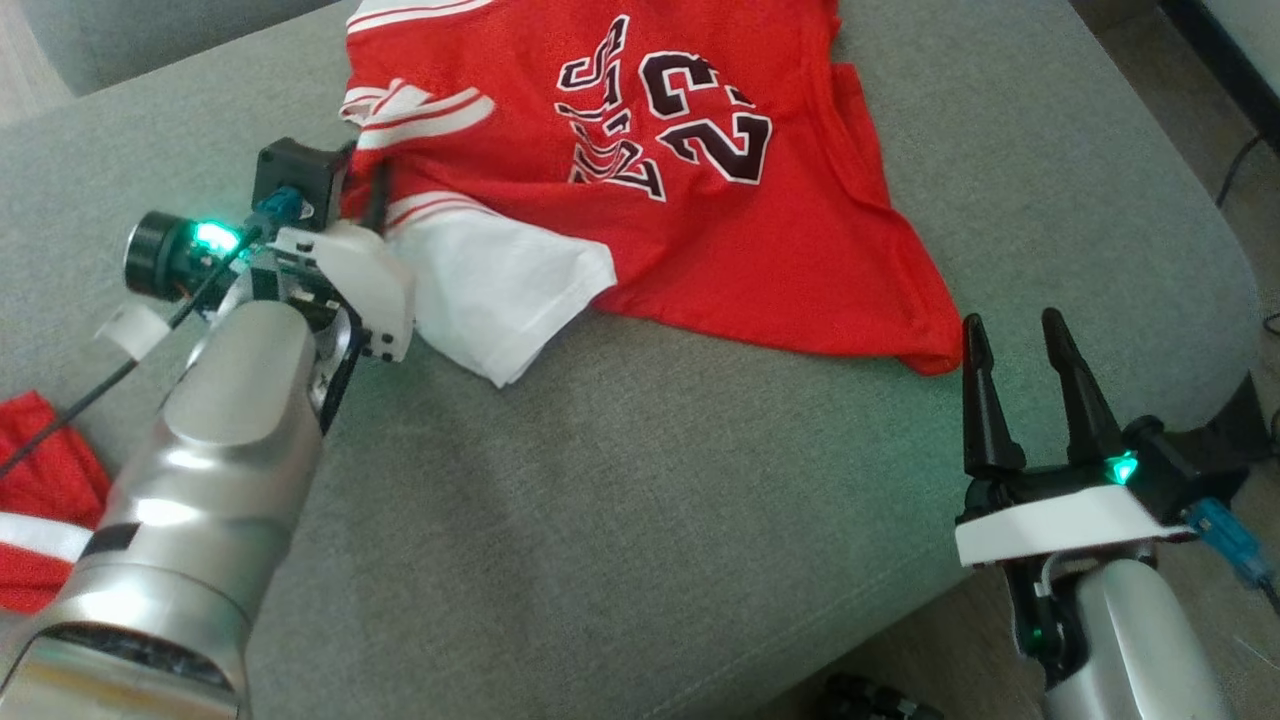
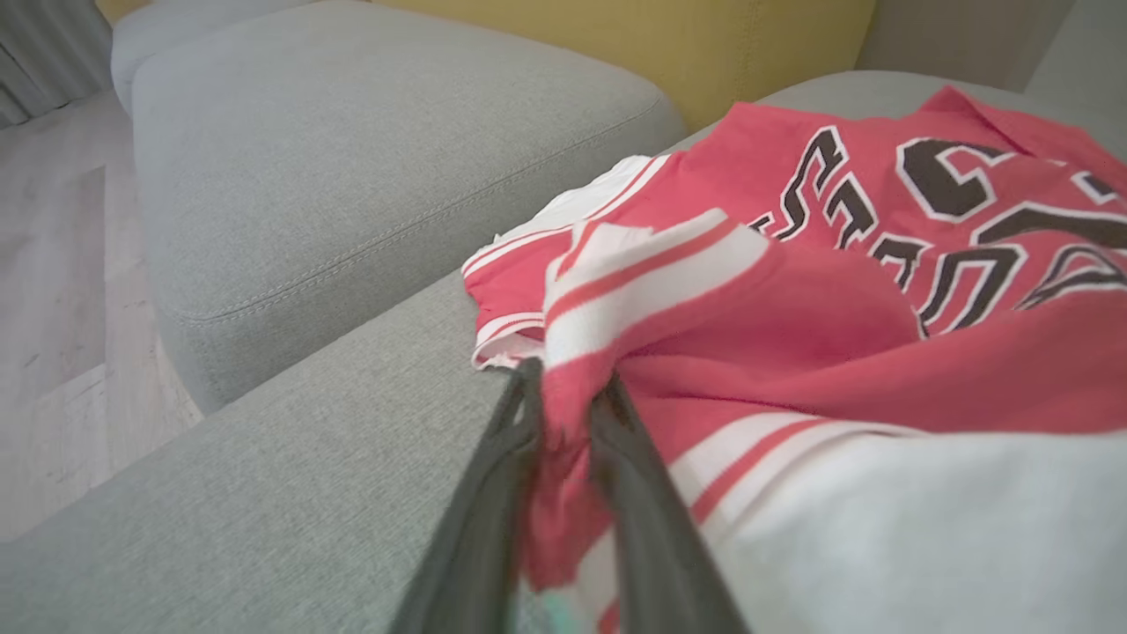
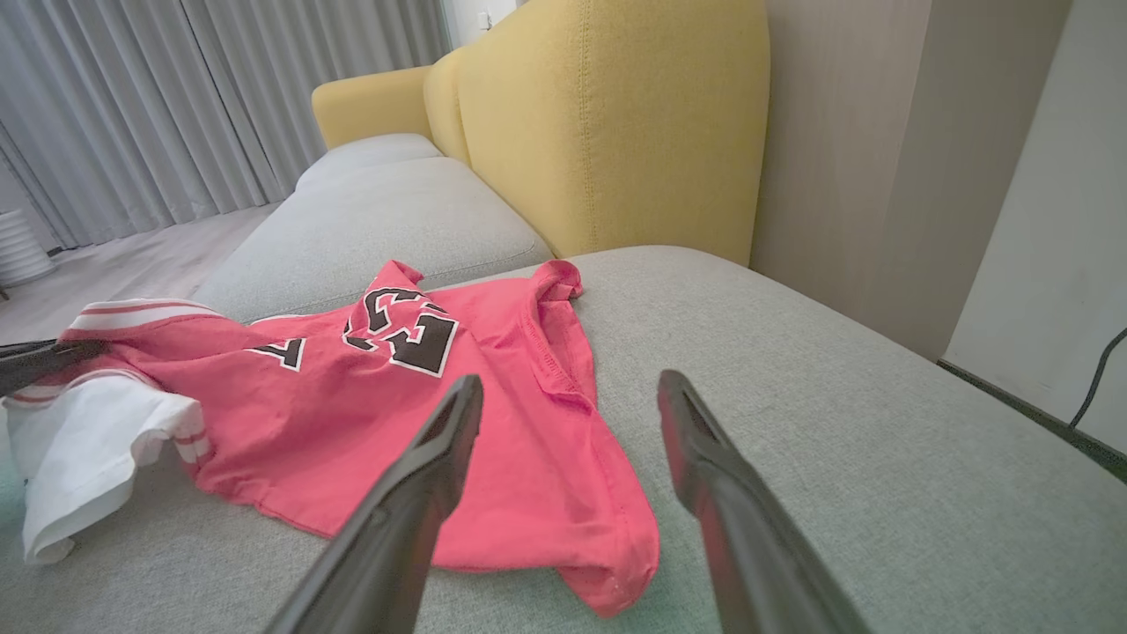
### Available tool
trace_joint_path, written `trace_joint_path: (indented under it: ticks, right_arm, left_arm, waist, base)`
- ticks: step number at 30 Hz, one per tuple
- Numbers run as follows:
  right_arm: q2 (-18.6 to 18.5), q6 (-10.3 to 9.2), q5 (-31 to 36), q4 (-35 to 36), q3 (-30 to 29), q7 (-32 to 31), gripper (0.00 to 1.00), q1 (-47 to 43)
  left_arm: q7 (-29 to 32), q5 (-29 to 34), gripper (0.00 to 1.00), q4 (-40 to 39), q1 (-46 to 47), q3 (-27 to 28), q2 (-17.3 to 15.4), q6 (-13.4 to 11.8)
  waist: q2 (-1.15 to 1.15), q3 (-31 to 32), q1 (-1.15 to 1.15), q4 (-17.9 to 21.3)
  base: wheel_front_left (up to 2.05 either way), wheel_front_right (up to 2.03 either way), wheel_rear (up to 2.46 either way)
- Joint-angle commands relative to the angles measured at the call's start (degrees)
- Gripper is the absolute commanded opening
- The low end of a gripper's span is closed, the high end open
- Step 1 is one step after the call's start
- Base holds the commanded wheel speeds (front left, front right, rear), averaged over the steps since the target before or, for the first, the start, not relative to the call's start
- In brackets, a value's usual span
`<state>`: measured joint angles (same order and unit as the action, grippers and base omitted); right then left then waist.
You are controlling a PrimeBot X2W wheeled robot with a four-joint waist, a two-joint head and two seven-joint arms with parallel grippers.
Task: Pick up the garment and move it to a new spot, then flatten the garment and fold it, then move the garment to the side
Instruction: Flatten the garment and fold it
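We work on a broad grey sofa seat (image 1: 640, 520) with a yellow backrest (image 3: 616, 114) behind it. It is soft, so anything laid on it can be dragged smooth rather than lifted clear. The garment (image 1: 760, 250) lies across the far half of this seat, around the middle. It is a red jersey with dark lettering (image 1: 700, 120) and a number edged in white, lying print-up and mostly spread, though rumpled and bunched along its left side. From that side a white sleeve (image 1: 500, 290) with red stripes spills towards us, folded over itself. The far right hem corner (image 1: 930, 350) reaches towards the seat's front edge. A separate red-and-white cloth (image 1: 40, 510) sits at the lower left and is apart from the job in hand. Our left tool (image 2: 570, 392) is easing its hold on a gather of red striped fabric by the shoulder, and the cloth puckers between the two dark fingers. We judge this grip was there to tug that crumpled side outward and flatten it. Our right tool (image 1: 1012, 320) stands with its fingers apart and nothing between them, just short of the hem corner. It looks well placed to take that corner as the opposing hold, so the cloth can be pulled taut between the two.
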<state>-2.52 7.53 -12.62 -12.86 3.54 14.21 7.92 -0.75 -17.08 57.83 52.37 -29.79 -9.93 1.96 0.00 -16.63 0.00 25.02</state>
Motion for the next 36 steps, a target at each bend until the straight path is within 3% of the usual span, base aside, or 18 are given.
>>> trace_joint_path:
  ticks: [1, 8, 19, 28, 32, 36]
  right_arm:
    - [-0.4, -0.04, -0.2, 1.7, 1.4, 0.8, 1.00, 1.9]
    - [-0.4, -0.04, 0.8, 2.5, 0.3, 0.8, 1.00, 2.2]
    - [-0.4, -0.04, 4.8, 2.6, -3.0, 0.8, 1.00, 1.8]
    - [-0.4, -0.04, 5.2, 2.2, -4.2, 0.8, 1.00, -1.9]
    - [-0.4, -0.04, 4.8, 2.6, -4.1, 0.8, 1.00, -3.3]
    - [-0.4, -0.04, 4.6, 2.9, -4.0, 0.8, 1.00, -3.8]
  left_arm:
    - [-1.2, 0.6, 1.00, -0.9, 3.2, 0.8, -2.0, 0.8]
    - [-7.2, 0.3, 1.00, 0.5, 4.7, 0.7, -1.3, 1.0]
    - [-12.6, -2.2, 1.00, -3.0, -0.3, 1.0, 1.0, 1.8]
    - [-14.2, -5.8, 1.00, -15.2, -16.8, 4.5, 3.2, -3.7]
    - [-14.2, -5.9, 1.00, -24.5, -25.2, 7.2, 3.8, -7.0]
    - [-14.2, -5.2, 1.00, -31.0, -31.2, 8.5, 4.4, -8.3]
  waist:
    - [0.00, -0.1, 0.00, -0.2]
    - [0.00, 0.5, 0.00, -3.8]
    - [0.00, 5.0, 0.00, -13.7]
    - [0.00, 9.4, 0.00, -19.4]
    - [0.00, 9.9, 0.00, -19.9]
    - [0.00, 9.8, 0.00, -19.9]
  base:
    - [0.00, 0.00, 0.00]
    - [0.00, 0.00, 0.00]
    - [0.00, 0.00, 0.00]
    - [0.00, 0.00, 0.00]
    - [0.00, 0.00, 0.00]
    - [0.00, 0.00, 0.00]
